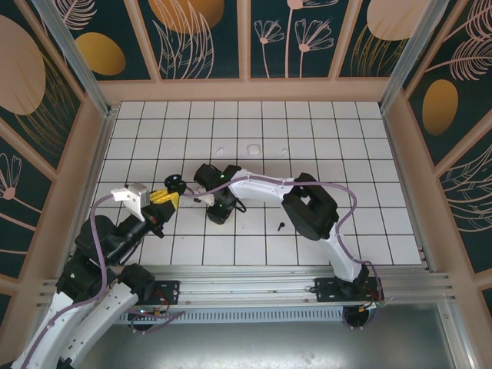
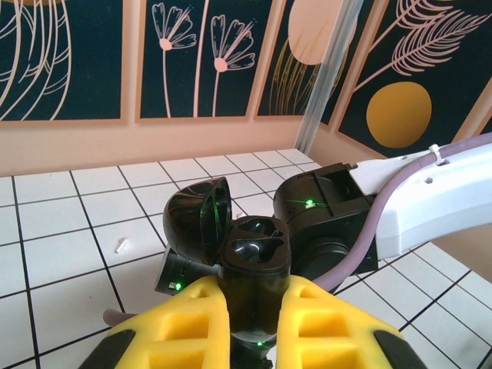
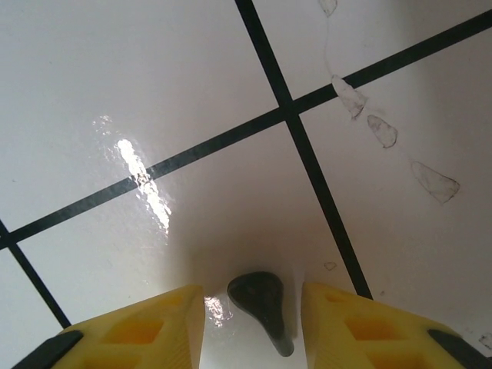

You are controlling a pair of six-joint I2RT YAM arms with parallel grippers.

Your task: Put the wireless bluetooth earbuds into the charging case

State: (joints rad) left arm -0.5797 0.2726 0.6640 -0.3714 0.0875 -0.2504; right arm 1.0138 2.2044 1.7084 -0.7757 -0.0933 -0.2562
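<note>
Left claw (image 2: 254, 311): yellow fingers clamped on a round black plastic charging case (image 2: 250, 257) with its lid tilted open, above the table's near-left part.
Right claw (image 3: 250, 290): pointing down, fingers apart.
Glossy black stemmed earbud (image 3: 261, 304): lying on the white tiled table (image 3: 192, 77) between the right claw's fingers, with a gap on each side.
Second black earbud (image 1: 280, 227): near the table's near edge, well apart from both claws.
Tiny white scrap (image 2: 121, 246): on a tile left of the case.
In the way: right arm's black wrist (image 2: 323, 223), just behind the open case.

Between the matt yellow plastic fingers (image 3: 146, 330) of the right gripper (image 3: 252, 296), a glossy black earbud (image 3: 261, 304) lies on smooth, shiny white tiles (image 3: 192, 92); the left gripper (image 2: 254, 300) clasps a glossy black plastic charging case (image 2: 252, 250), its lid (image 2: 204, 219) mirror-smooth inside
</note>
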